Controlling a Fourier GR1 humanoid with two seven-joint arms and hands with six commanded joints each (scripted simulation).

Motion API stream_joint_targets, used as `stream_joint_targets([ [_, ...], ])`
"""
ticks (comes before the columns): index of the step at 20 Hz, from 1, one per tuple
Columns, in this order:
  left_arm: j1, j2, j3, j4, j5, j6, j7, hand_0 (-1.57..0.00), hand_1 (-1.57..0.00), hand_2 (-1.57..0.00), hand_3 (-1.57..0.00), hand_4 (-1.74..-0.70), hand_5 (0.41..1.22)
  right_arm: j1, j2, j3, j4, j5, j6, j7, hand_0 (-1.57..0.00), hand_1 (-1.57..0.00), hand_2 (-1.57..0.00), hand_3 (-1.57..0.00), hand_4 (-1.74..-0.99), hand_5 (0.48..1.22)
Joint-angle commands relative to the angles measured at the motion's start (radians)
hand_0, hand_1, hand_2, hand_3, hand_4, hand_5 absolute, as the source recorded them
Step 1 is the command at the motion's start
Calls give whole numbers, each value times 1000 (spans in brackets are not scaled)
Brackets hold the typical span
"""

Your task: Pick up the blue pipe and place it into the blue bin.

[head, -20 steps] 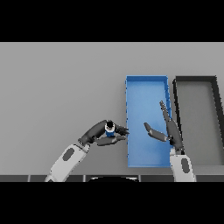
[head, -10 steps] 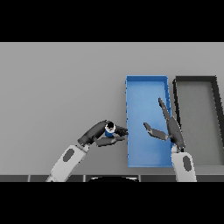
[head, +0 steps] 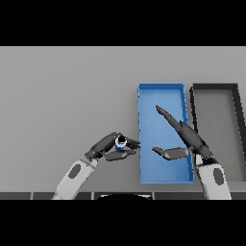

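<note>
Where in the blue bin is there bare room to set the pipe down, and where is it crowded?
The blue bin is bare at its far end and along its left wall. The open right hand crowds its middle and right side. The left hand, holding the pipe, is just left of the bin.

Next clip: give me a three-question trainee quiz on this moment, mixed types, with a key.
1. True or false: the blue pipe already lies inside the blue bin.
2. Which hand grips the pipe? A) left hand B) right hand C) neither
3. Fill in: the dark bin stands to the ____ of the blue bin, as the robot sees it.

Key: 1 false, it is held just left of the bin's edge; 2 A; 3 right.
</note>
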Motion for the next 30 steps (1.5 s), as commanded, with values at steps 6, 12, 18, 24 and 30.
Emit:
stream_joint_targets([
  [6, -16, -30, 8, 7, -34, -24, 27, -1571, -1571, -1571, -1571, -1474, 1221, -116, -21, 104, -59, -33, 69, 115, 1, 0, 0, 1, -1249, 524],
  [12, -5, -51, 25, 9, -55, -49, 42, -1571, -1571, -1571, -1571, -1475, 1221, -235, 20, 185, -22, -106, 115, 242, 1, 1, 1, 1, -1214, 520],
  [18, -1, -68, 54, 12, -24, -114, 41, -1571, -1571, -1571, -1571, -1468, 1221, -347, 98, 253, 83, -103, 159, 293, 1, 1, 1, 1, -1200, 514],
  [24, 12, -82, 78, 15, -34, -142, 53, -1571, -1571, -1541, -1304, -1560, 1221, -427, 163, 285, 160, -109, 179, 325, -398, -437, -428, -307, -1303, 520],
  [30, 10, -107, 91, 21, -42, -150, 41, -1571, -1571, -1557, -1307, -1694, 1221, -429, 204, 291, 185, -140, 166, 282, -1263, -1270, -1271, -1139, -1495, 781],
])
